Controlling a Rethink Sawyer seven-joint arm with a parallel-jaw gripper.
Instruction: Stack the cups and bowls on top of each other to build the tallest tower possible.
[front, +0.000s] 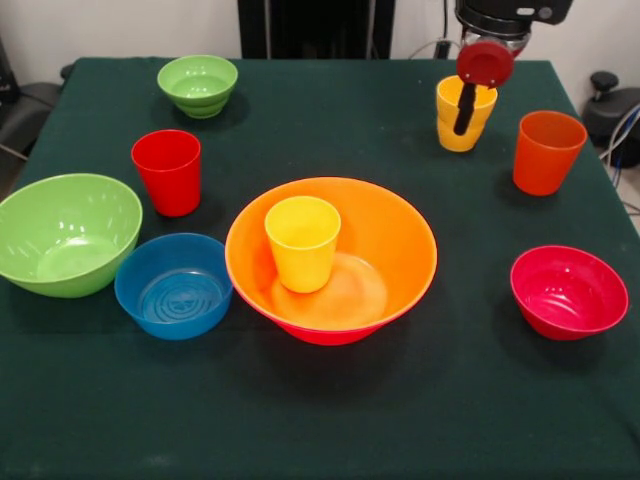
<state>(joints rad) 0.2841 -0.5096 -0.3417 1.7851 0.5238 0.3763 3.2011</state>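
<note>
The tower's base, the large orange bowl (385, 235), sits mid-table inside the pink bowl (330, 336), of which only the bottom shows. A yellow cup (302, 243) stands upright in it. My gripper (463, 115) hangs at the back right, right at the second yellow cup (478, 120), its black tip over the cup's near wall. I cannot tell whether the cup rests on the table. The orange cup (546, 151) stands to the right of it. The red cup (167, 171) stands at the left.
The medium-large green bowl (65, 232) and the small blue bowl (173, 285) touch at the left front. The small green bowl (198, 84) is at the back left. The small red bowl (568, 291) is at the right front.
</note>
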